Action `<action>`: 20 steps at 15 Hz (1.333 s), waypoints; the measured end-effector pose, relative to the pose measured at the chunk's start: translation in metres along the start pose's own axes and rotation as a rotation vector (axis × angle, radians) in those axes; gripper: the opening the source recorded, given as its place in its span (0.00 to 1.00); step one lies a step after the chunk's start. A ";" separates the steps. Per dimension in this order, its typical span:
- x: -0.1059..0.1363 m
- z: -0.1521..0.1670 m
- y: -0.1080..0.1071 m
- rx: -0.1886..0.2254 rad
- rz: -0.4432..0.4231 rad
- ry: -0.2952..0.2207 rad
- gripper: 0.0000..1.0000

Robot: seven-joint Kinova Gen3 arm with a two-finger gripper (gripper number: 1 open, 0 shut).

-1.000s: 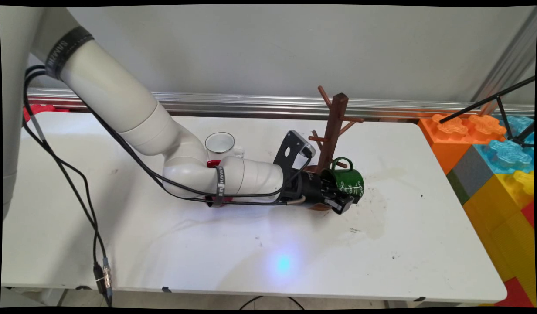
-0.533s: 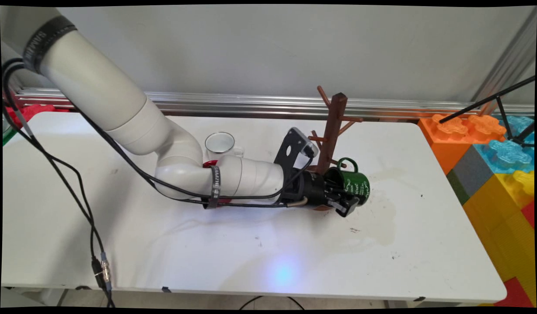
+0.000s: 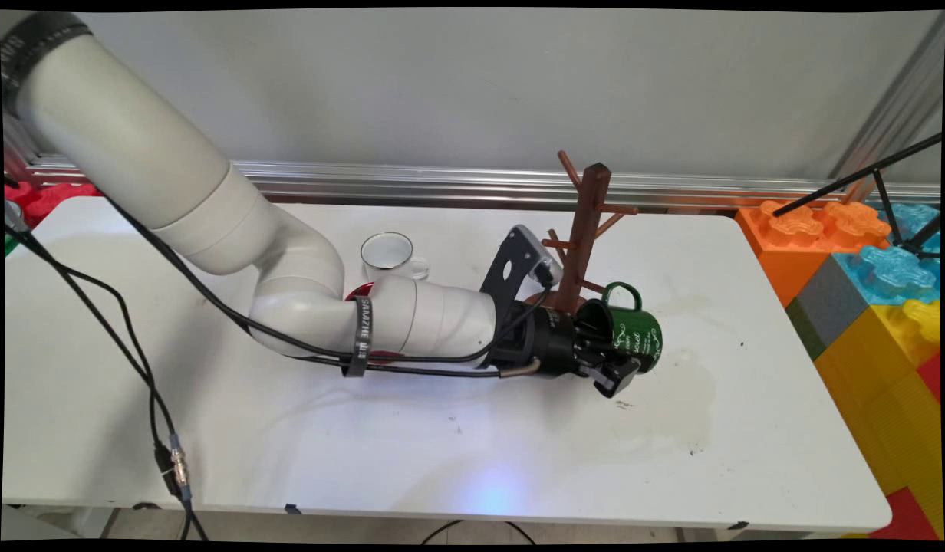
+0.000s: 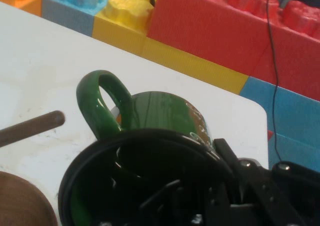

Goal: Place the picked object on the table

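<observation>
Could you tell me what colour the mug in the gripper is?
Dark green mug with white lettering, clearest in the main view.

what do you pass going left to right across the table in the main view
white mug with a dark rim → wooden mug tree → green mug, held on its side by the gripper → coloured block wall past the table's right end

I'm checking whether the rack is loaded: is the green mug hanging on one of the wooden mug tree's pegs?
No, the green mug is gripped by its rim in the gripper, with its handle clear of the mug tree pegs.
</observation>
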 end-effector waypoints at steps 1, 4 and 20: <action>0.001 -0.002 0.002 0.001 0.006 -0.005 0.00; 0.005 -0.010 0.007 0.002 0.032 -0.033 0.00; 0.034 -0.053 0.031 0.011 0.170 -0.223 0.00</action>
